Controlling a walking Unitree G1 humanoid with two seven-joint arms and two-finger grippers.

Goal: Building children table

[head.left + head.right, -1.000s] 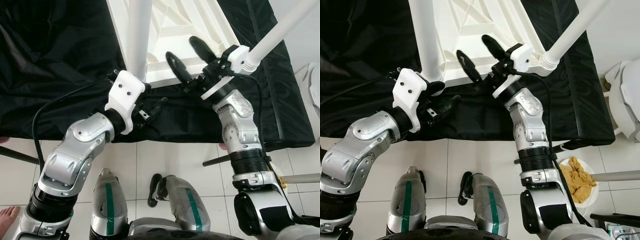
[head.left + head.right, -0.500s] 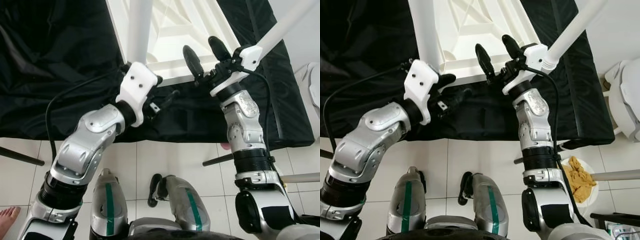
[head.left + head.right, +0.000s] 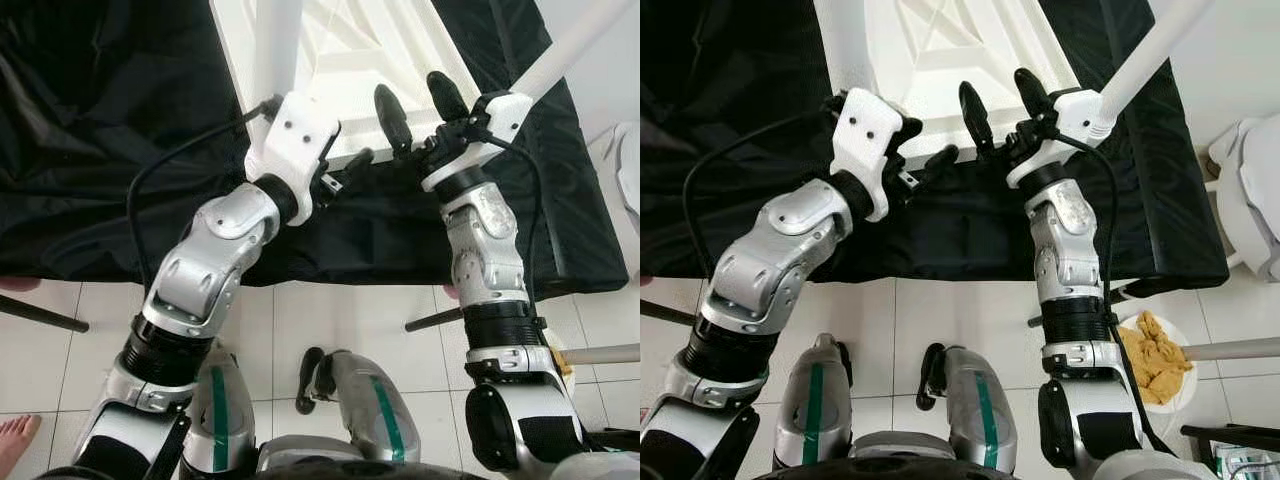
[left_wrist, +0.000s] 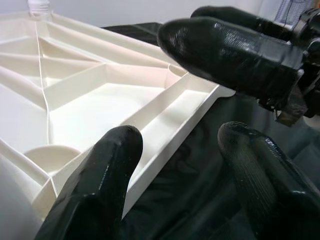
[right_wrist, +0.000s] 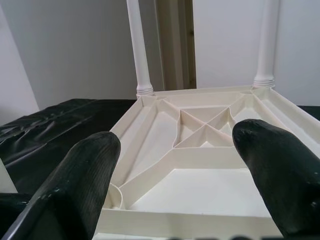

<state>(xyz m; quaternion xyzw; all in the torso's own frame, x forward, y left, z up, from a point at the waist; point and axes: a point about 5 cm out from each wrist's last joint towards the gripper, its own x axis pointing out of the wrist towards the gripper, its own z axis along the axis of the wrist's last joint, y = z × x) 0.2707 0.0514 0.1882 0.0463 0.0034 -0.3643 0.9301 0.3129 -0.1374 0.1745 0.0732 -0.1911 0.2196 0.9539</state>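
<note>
A white plastic children's table [image 3: 400, 45] lies upside down on a black cloth [image 3: 110, 130], its ribbed underside facing up. Two of its white legs [image 3: 275, 50] [image 3: 575, 45] rise toward me. My left gripper [image 3: 340, 165] is open at the table's near edge, one finger [image 4: 105, 190] over the rim and one finger [image 4: 270, 175] over the cloth. My right gripper [image 3: 418, 108] stands open just to its right, by the near right corner, its fingers [image 5: 75, 185] spread wide above the rim [image 5: 190, 217] with nothing between them.
White floor tiles lie in front of the cloth. A white basin with a yellowish cloth [image 3: 1155, 365] sits on the floor at the right, near a black rod [image 3: 435, 320] and a white object [image 3: 1255, 190]. A person's bare foot [image 3: 15, 440] is at the lower left.
My left arm has lifted and swung forward and right, bringing its gripper up to the table's near edge. My right gripper has shifted right toward the corner leg.
</note>
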